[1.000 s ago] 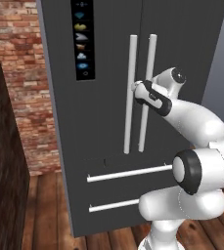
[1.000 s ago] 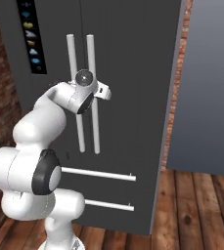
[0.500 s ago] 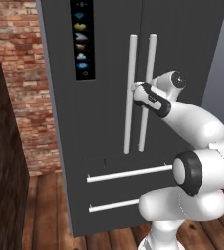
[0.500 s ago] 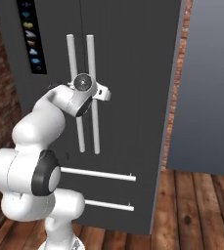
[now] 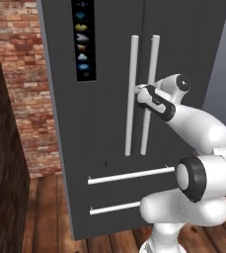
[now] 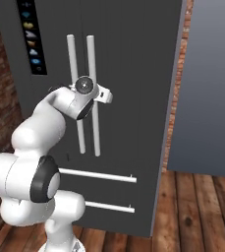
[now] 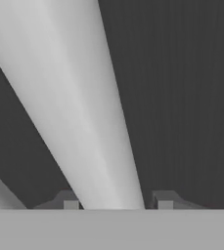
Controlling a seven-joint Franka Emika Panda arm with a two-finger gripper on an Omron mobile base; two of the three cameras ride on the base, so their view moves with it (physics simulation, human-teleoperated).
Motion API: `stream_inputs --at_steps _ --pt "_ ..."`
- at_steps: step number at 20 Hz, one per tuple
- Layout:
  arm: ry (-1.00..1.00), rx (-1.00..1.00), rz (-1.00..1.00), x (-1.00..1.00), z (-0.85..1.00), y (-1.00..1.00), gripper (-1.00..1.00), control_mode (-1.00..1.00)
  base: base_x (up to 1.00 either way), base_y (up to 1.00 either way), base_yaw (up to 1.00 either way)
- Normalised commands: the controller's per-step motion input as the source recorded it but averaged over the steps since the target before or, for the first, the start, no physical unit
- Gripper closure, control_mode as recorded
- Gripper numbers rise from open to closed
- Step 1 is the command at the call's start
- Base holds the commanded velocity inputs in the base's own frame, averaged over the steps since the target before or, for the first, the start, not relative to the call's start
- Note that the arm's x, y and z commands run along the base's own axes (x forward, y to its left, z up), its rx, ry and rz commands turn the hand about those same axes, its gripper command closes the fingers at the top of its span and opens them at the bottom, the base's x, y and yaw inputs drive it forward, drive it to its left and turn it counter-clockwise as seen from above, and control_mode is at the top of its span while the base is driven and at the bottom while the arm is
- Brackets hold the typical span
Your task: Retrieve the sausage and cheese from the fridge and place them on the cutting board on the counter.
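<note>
Now | arm stretched forward | fingers astride right fridge handle

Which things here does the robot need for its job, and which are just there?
Needed:
fridge
right door handle, between the end effector fingers

Just there:
left door handle
drawer handles
icon strip
brick wall
wood floor

The white arm reaches forward at chest height, elbow bent, wrist level. Its gripper straddles a white bar, fingertips at five and seven o'clock.
</note>
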Motion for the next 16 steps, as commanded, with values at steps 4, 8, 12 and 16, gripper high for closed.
stream_inputs --at_steps 4,8,12,16 --pt "-0.04 -0.05 0.0 -0.94 0.0 -0.58 1.0 -1.0 0.0 0.0 0.0" --pt "-0.02 -0.03 0.0 -1.0 0.0 -0.95 1.0 -1.0 0.0 0.0 0.0" --pt "0.0 0.0 0.0 -1.0 0.0 -1.0 1.0 -1.0 0.0 0.0 0.0" --pt "0.0 0.0 0.03 -0.98 0.0 -1.0 1.0 -1.0 0.0 0.0 0.0"
